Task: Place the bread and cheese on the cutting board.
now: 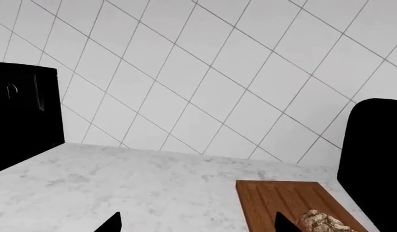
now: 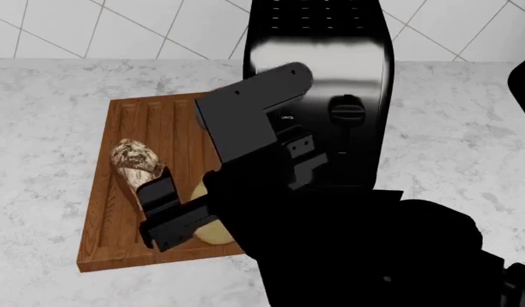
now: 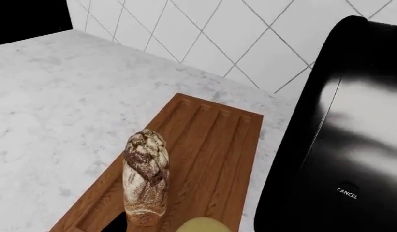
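The smooth, rounded cheese [image 2: 213,231], probably slippery and best pinched across its middle, lies on the cutting board [image 2: 117,121] at 5 o'clock from the bread [image 2: 134,160]; the left gripper [image 1: 198,226] gapes wide, and I cannot tell the right gripper's spread.

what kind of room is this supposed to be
Most likely a simulated kitchen counter: a white marble-look worktop against a white tiled wall, with a black toaster beside a wooden cutting board.

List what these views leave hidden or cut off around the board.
- Cheese: head view, mostly behind the arm; right wrist view, cut by the edge.
- Cutting board: right side hidden by the arm.
- Bread: left wrist view, cut by the edge.
- Right gripper: open or shut unclear.
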Tool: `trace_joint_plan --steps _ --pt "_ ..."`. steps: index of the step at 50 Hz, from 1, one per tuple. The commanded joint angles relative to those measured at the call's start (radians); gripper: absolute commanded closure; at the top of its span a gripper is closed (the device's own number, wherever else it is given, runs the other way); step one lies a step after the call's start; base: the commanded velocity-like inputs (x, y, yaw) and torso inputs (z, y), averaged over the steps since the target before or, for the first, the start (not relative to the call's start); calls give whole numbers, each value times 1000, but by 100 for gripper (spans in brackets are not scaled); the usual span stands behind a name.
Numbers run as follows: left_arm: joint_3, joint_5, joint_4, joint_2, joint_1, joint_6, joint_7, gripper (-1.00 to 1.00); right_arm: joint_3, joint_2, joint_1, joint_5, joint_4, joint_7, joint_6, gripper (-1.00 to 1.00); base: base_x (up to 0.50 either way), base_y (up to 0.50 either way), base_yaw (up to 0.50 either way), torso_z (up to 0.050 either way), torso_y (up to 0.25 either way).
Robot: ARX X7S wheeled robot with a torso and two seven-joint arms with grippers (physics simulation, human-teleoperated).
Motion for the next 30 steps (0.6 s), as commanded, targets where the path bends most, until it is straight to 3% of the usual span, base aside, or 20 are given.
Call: trace_joint_plan --steps 1,5,12,16,22,30 --pt "-20 -173 -5 -59 -155 -130 -85 -100 77 87 131 87 -94 79 40 -100 0 0 0 0 0" --pt "-1 -298 -63 -97 -322 -212 -127 -100 124 158 211 146 -154 134 65 -100 0 0 0 0 0" --pt "139 -462 -227 -128 -615 -337 -75 -100 176 290 360 288 -257 200 170 -100 0 0 0 0 0" --pt "232 -478 -312 -143 -750 -409 -36 -100 190 361 460 357 -251 211 269 -100 0 0 0 0 0" --pt "265 -608 -446 -164 -932 -491 -98 -100 232 453 580 450 -201 196 364 -100 0 0 0 0 0" --pt "357 -629 -623 -171 -1165 -545 -73 -100 259 510 689 463 -109 165 481 -100 0 0 0 0 0"
